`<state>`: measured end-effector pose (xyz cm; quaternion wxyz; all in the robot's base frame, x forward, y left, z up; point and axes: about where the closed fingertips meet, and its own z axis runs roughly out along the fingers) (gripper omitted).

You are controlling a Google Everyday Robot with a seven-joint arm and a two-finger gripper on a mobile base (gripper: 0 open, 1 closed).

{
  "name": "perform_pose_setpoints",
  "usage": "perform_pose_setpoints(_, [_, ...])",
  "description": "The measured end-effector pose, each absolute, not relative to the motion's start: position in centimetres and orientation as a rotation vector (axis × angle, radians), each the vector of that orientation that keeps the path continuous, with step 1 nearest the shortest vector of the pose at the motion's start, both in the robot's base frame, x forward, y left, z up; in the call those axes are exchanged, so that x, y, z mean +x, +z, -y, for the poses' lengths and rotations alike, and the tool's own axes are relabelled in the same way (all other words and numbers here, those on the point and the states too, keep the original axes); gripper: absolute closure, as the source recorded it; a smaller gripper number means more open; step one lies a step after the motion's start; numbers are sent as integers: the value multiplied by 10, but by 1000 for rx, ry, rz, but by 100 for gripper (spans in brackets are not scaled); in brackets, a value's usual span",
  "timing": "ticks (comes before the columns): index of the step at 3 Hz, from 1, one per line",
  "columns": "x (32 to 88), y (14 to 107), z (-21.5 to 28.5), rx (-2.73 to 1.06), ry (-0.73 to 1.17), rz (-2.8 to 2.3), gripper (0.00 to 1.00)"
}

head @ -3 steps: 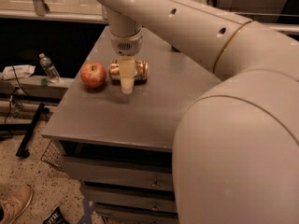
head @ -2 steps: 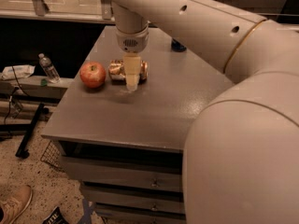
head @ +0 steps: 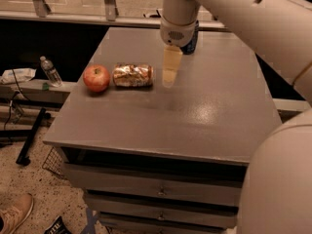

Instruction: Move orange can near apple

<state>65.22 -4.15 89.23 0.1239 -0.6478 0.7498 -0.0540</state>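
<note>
Two task items sit just beside each other on the grey cabinet surface, the mottled orange-brown drink can on its side by the round red apple, so the gripper, just right of the can with the state of its jaws impossible to tell, should lift straight clear without nudging it.

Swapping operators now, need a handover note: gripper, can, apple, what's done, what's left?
Gripper: over the table, beside one end of the orange can, not holding it.
Orange can: lying on its side on the table, between the apple and the gripper, close beside the apple.
Done: the can sits near the apple.
Left: probably only lifting the arm clear. Avoid nudging the can; it could roll.
</note>
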Motion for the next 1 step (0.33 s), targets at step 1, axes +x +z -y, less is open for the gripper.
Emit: perform_pose_setpoints(1, [651,882,86,-1834,-54,-2210,0])
